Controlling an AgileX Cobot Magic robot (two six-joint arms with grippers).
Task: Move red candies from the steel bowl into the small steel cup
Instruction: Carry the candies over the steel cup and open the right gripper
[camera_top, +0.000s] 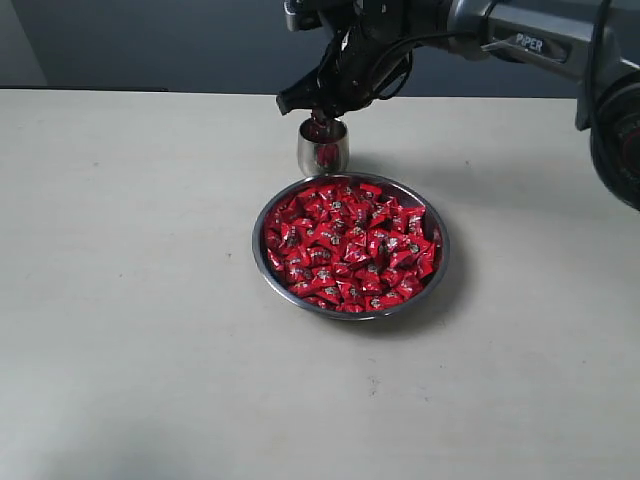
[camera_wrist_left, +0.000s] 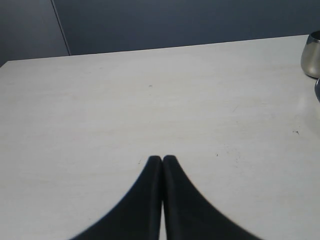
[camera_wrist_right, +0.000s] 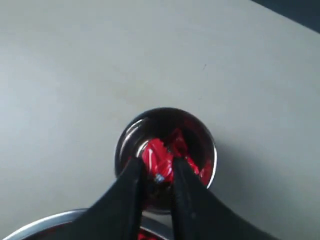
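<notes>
The steel bowl (camera_top: 258, 262) sits mid-table, heaped with red candies (camera_top: 350, 245). Just behind it stands the small steel cup (camera_top: 323, 150), with my right gripper (camera_top: 320, 118) hanging right over its mouth. In the right wrist view the gripper (camera_wrist_right: 158, 165) is shut on a red candy (camera_wrist_right: 156, 156) above the cup (camera_wrist_right: 125, 140), which holds a few more red candies (camera_wrist_right: 181, 142). The bowl's rim (camera_wrist_right: 45, 222) shows below it. My left gripper (camera_wrist_left: 162, 159) is shut and empty over bare table, far from the cup (camera_wrist_left: 311, 54); it is out of the exterior view.
The pale table (camera_top: 120, 300) extends to the left of and in front of the bowl. A dark wall (camera_top: 150, 40) runs behind the far table edge. The right arm's body (camera_top: 540, 45) crosses above the back right of the table.
</notes>
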